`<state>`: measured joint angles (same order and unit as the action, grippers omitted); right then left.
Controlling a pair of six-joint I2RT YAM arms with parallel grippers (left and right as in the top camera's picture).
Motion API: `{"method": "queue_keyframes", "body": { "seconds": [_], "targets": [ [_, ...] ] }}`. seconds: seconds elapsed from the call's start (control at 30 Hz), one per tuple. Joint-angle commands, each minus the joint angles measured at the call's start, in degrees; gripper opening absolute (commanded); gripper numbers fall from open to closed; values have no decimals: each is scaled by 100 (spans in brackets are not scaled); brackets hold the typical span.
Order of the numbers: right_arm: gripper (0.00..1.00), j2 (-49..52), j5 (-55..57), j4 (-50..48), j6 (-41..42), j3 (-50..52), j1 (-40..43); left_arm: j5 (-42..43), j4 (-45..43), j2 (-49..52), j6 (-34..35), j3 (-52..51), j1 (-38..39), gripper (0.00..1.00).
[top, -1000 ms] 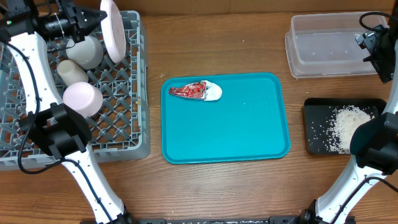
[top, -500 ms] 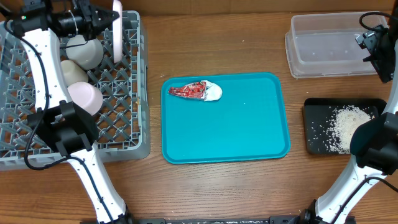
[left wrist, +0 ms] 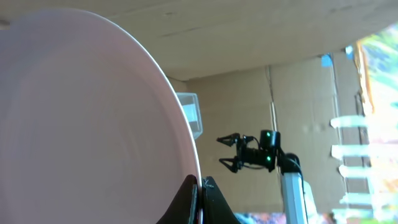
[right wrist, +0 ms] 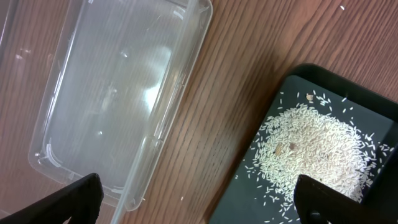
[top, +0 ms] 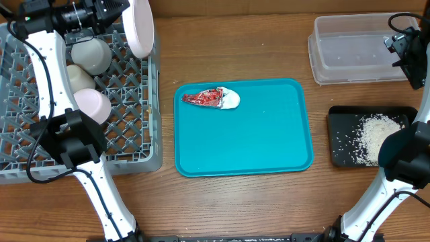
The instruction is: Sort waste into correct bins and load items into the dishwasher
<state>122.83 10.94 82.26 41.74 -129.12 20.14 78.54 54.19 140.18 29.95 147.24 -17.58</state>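
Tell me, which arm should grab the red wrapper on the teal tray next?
Probably right: the right gripper is open and empty; the left gripper holds the plate at the rack.

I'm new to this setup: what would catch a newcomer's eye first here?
The large white plate stands out most, held on edge by the left claw above the far right corner of the grey dish rack. Next comes the teal tray at centre, bare but for a red wrapper with a napkin wad near its far left corner. At the right, white rice grains lie heaped in the black tray.
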Motion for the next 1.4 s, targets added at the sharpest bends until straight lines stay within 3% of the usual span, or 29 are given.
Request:
{"method": "queue_keyframes", "body": {
  "seconds": [0.0,0.13,0.37,0.4,0.5,0.53,0.73,0.9,1.03,1.13,1.37],
  "targets": [
    [100,-216,83,-15,-42,-140,-13,-800,391,-9,-26,-11,2,4],
    [100,-216,83,-15,-42,-140,-13,-1606,833,-2,-525,-13,-2,4],
    [100,-216,83,-15,-42,-140,-13,-1768,859,-2,-730,-13,-2,4],
    [100,-216,83,-15,-42,-140,-13,-1764,863,-2,-728,-13,-2,14],
    [100,-216,83,-15,-42,-140,-13,-1609,859,-2,-723,-13,0,89],
    [100,-216,83,-15,-42,-140,-13,-1432,852,-2,-723,-13,0,99],
    [100,-216,83,-15,-42,-140,-13,184,671,-42,-723,-7,-46,100],
    [100,-216,83,-15,-42,-140,-13,286,848,-321,-728,-7,-153,100],
    [100,-216,83,-15,-42,-140,-13,-540,1123,-601,-734,-7,-236,100],
    [100,-216,83,-15,-42,-140,-15,-1637,1650,-660,-837,-7,-269,100],
    [100,-216,83,-15,-42,-140,-13,-3884,2555,-643,-1683,-15,-101,100]
  ]
}}
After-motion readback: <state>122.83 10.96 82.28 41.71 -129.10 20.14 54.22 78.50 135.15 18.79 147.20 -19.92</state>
